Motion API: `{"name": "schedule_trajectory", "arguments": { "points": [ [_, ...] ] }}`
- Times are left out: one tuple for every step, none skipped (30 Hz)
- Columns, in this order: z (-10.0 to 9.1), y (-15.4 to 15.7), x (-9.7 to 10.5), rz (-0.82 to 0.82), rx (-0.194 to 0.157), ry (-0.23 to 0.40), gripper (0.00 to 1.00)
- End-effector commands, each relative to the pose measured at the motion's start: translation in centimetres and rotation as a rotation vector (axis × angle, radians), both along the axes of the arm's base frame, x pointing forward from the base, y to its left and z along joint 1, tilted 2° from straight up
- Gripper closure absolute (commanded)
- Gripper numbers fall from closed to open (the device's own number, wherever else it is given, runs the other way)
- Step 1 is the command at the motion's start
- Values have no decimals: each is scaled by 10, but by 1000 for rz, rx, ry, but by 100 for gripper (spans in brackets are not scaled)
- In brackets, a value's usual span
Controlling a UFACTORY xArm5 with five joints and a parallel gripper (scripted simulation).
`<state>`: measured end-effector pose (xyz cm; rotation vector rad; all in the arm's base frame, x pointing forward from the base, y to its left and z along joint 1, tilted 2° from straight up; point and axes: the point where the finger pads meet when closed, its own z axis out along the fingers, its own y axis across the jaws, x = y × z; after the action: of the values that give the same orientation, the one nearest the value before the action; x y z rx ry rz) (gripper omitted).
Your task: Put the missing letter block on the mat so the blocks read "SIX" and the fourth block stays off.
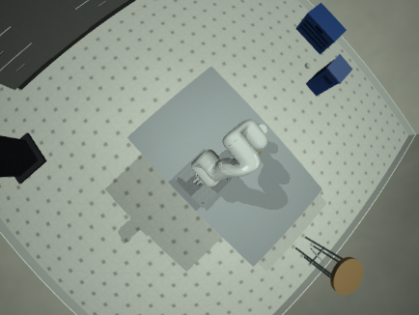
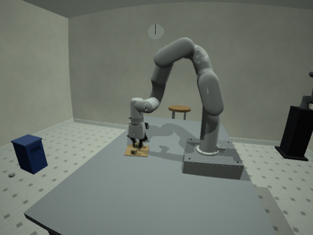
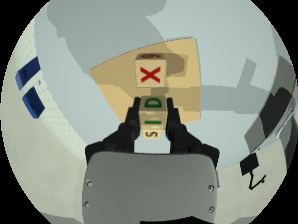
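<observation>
The tan mat [image 2: 144, 153] [image 3: 112, 77] lies on the table. My gripper [image 2: 137, 145] [image 3: 153, 105] points down over it, shut on the I block [image 3: 152, 119]: a green I is on its top, a green D on its camera-side face. The X block [image 3: 150, 74], red X up, lies on the mat on one side. The S block [image 2: 133, 152] [image 3: 151, 134], S up, is on the other side, partly hidden in the wrist view. The held block is low between them in line; whether its underside touches the mat cannot be told. The fourth block cannot be made out.
A small yellow patch [image 1: 261, 153] shows beside the arm in the top view, too small to identify. The arm hides the mat there. The robot's base [image 2: 213, 167] stands on the grey table [image 2: 144, 194]. Blue bins and a stool [image 2: 179, 108] stand off the table.
</observation>
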<state>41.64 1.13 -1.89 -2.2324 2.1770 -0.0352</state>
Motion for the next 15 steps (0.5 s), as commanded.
{"name": "schedule_trajectory", "arguments": {
  "points": [
    [-9, 0, 3, 0, 0, -3, 73],
    [-10, 0, 3, 0, 0, -3, 73],
    [-11, 0, 3, 0, 0, -3, 73],
    [-11, 0, 3, 0, 0, -3, 73],
    [-11, 0, 3, 0, 0, -3, 73],
    [-11, 0, 3, 0, 0, -3, 73],
    [-11, 0, 3, 0, 0, -3, 73],
    [-11, 0, 3, 0, 0, -3, 73],
    [-11, 0, 3, 0, 0, -3, 73],
    [-11, 0, 3, 0, 0, -3, 73],
    [-11, 0, 3, 0, 0, -3, 73],
    [-11, 0, 3, 0, 0, -3, 73],
    [-11, 0, 3, 0, 0, -3, 73],
    [-11, 0, 3, 0, 0, -3, 73],
    [-11, 0, 3, 0, 0, -3, 73]
  ]
}}
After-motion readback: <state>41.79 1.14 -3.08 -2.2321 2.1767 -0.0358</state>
